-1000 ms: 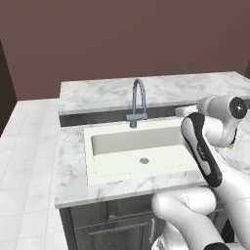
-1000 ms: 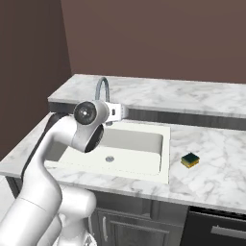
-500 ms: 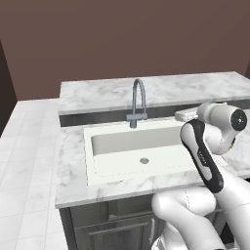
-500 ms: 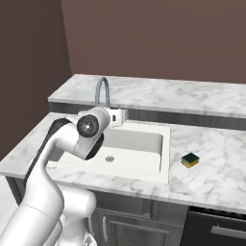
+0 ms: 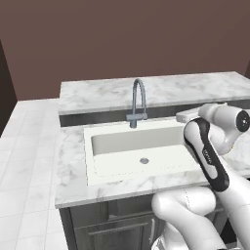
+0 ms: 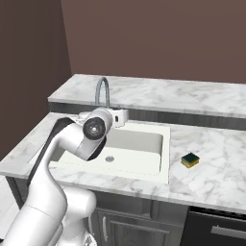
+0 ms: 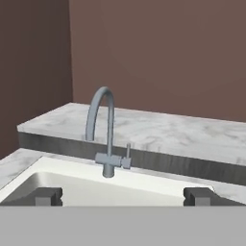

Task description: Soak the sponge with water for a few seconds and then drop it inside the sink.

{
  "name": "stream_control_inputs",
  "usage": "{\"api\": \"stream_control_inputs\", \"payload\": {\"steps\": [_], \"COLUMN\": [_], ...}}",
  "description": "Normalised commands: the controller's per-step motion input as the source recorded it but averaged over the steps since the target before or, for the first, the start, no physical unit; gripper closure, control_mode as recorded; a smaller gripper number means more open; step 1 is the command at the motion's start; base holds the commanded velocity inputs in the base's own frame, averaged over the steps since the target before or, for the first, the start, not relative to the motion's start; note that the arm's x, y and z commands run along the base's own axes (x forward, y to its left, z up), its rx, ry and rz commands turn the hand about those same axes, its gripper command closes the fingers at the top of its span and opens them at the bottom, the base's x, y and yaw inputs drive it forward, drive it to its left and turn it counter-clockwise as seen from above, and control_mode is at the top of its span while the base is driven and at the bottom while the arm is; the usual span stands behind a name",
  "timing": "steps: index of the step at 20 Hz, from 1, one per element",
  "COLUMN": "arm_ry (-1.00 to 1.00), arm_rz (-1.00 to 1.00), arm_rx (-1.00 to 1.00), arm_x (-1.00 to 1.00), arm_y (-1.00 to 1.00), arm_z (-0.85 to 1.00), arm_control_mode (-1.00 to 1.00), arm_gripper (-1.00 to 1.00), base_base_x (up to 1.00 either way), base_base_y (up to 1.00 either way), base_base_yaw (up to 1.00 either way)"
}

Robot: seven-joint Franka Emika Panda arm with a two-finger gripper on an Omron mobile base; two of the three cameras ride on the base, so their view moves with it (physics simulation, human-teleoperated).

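The sponge [image 6: 190, 159], yellow with a dark top, lies on the marble counter to the right of the sink [image 6: 139, 140]. The white basin [image 5: 128, 142] has a small grey drain [image 5: 143, 160]. My gripper [image 7: 123, 197] is open, its two dark fingertips [image 7: 48, 196] far apart with nothing between them. It hovers over the back right part of the basin, level with the faucet [image 7: 103, 129] and pointing at it. My gripper [image 6: 121, 116] is well left of the sponge. The water is out of view; nothing runs from the spout.
A raised marble ledge [image 5: 161, 88] runs behind the sink, with a brown wall beyond it. The faucet's small lever [image 7: 127, 154] sticks up beside its base. Marble counter [image 6: 216, 168] stretches right of the sponge. Dark cabinets sit under the counter.
The arm's upper joints have sunk a little and the hand has shifted slightly toward the sink's right side. The sponge lies where it was.
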Motion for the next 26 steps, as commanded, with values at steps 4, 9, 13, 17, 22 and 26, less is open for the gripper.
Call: {"api": "stream_control_inputs", "payload": {"steps": [4, 9, 13, 17, 22, 26], "arm_ry": [0.0, 0.0, 0.0, 0.0, 0.0, 0.0], "arm_rz": [0.02, 0.02, 0.03, 0.06, 0.06, 0.09], "arm_rx": [0.06, 0.09, 0.07, 0.01, 0.0, 0.0], "arm_x": [0.0, 0.0, 0.0, 0.0, 0.0, 0.0], "arm_y": [0.01, 0.0, 0.04, 0.14, 0.16, 0.09], "arm_z": [-0.05, -0.17, -0.17, -0.02, 0.0, -0.01], "arm_control_mode": [-1.0, -1.0, -1.0, -1.0, -1.0, -1.0], "arm_gripper": [-1.0, -1.0, -1.0, -1.0, -1.0, -1.0], "base_base_x": [0.0, 0.0, 0.0, 0.0, 0.0, 0.0], "base_base_y": [0.0, 0.0, 0.0, 0.0, 0.0, 0.0], "base_base_yaw": [0.0, 0.0, 0.0, 0.0, 0.0, 0.0]}}
